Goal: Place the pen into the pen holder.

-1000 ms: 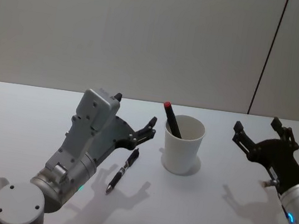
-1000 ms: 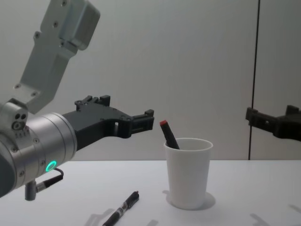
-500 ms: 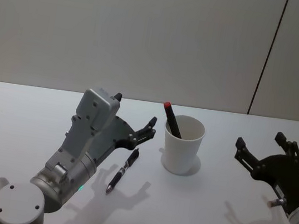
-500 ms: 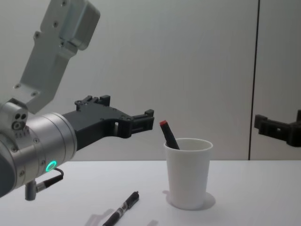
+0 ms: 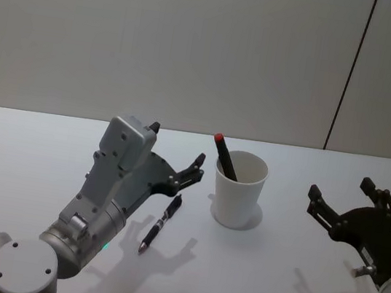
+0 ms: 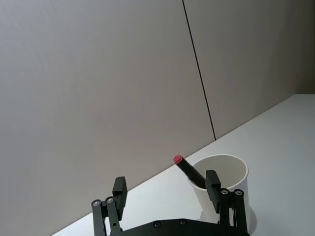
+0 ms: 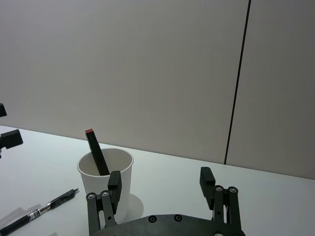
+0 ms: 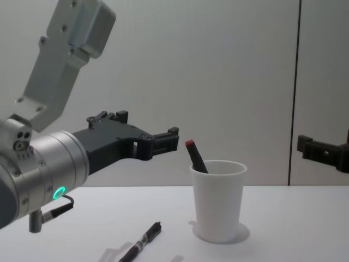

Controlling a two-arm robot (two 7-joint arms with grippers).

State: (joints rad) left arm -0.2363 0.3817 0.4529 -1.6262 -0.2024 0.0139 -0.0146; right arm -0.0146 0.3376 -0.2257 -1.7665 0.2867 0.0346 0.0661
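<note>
Lying on the desk (image 5: 23, 165) beside the paper cup (image 5: 236, 197) is a black pen (image 5: 159, 224), label seemingly unreadable; left claw (image 6: 166, 183) above and right claw (image 5: 340, 190) farther right are held spread.

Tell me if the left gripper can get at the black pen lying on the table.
Probably yes. The left gripper is open and hangs above the table close to the pen, with nothing between them. The pen holder stands apart, on the pen's right.
</note>
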